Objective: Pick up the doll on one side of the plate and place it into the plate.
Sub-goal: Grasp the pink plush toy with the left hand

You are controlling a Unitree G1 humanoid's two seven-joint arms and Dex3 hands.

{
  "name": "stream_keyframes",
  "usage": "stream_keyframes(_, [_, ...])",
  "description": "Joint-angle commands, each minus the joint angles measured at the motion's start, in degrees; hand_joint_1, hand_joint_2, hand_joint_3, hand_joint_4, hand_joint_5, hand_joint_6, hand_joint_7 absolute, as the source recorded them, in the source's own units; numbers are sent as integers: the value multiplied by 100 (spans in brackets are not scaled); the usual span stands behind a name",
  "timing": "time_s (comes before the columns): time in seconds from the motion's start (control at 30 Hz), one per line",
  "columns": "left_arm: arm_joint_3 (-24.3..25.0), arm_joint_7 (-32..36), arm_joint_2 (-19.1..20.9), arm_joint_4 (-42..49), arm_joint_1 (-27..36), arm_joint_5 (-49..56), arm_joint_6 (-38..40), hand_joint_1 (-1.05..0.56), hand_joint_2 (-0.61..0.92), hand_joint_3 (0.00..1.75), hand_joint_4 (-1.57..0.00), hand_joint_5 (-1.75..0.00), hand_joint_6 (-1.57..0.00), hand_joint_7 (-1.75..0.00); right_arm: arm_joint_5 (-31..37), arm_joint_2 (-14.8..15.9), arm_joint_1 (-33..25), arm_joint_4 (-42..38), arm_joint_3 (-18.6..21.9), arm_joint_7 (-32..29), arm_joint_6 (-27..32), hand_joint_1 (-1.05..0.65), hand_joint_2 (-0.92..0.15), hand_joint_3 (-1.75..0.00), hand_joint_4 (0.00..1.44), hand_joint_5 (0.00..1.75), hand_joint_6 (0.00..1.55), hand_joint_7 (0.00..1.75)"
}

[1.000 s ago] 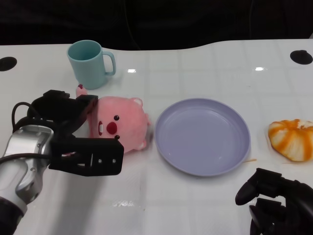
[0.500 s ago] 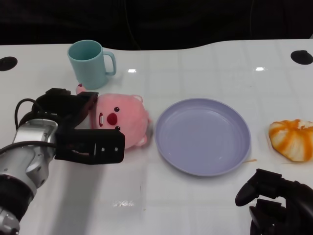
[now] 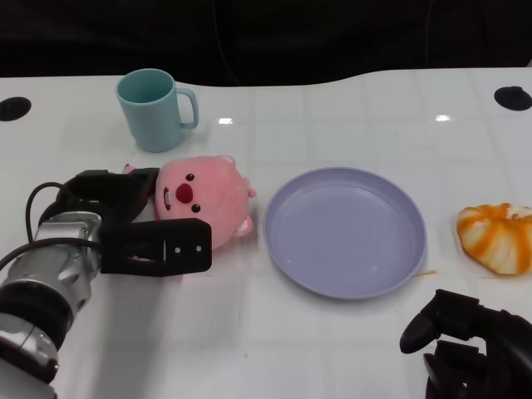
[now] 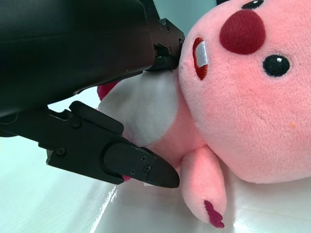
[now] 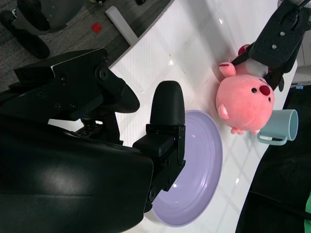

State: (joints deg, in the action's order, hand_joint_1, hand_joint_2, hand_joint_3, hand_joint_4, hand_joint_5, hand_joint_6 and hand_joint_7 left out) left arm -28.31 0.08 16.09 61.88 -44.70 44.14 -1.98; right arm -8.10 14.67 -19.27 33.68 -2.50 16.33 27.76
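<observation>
Nearest, at the lower right of the head view, the right hand (image 3: 470, 349) sits low over the glossy white table (image 3: 332, 332), its matte black fingers curled inward with nothing in them.

At the lower left, the silver left forearm leads to the left hand (image 3: 137, 224), blocky and hard-edged, which is open around the doll (image 3: 204, 202). One flat black finger runs along the near side of the toy and the others reach round its far side; in the left wrist view the fingers (image 4: 121, 160) stand apart on either side of the doll's body. Whether the toy is lifted off the surface is hard to judge from here.

The doll is round, fuzzy pink plush with a dark red nose, bead eyes and stubby limbs. It lies left of centre, just beside the plate (image 3: 345, 233) and outside its rim. The plate is a smooth lavender disc with a shallow raised lip.

At the right edge lies a rounded orange-and-white striped soft thing (image 3: 497, 235).

Farther back, upper left, stands a pale teal mug (image 3: 154, 108), glossy, handle pointing right.
</observation>
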Motion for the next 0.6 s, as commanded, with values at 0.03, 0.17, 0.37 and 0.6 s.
stream_keyframes(0.03, [0,20,-121,337,101,-175,-32,-51,85,0,-26,-10,-22,-2,29,95,-30,53,9,19,-42,-4,-71,-105,62,175,52,149])
stream_keyframes(0.17, [40,439,-212,579,112,-305,-49,-34,86,1,-35,-11,-33,-4,34,99,-25,52,1,19,-35,-5,-70,-106,62,175,52,149])
stream_keyframes(0.37, [-29,1314,-185,826,169,-309,-519,-20,92,16,-76,-134,-112,-27,1,71,-27,74,3,7,1,-5,-69,-107,62,175,52,149])
stream_keyframes(0.6, [-190,1747,-141,936,197,-244,-765,-22,92,31,-79,-174,-64,-166,19,93,-37,103,12,6,-6,-4,-68,-109,63,175,53,149])
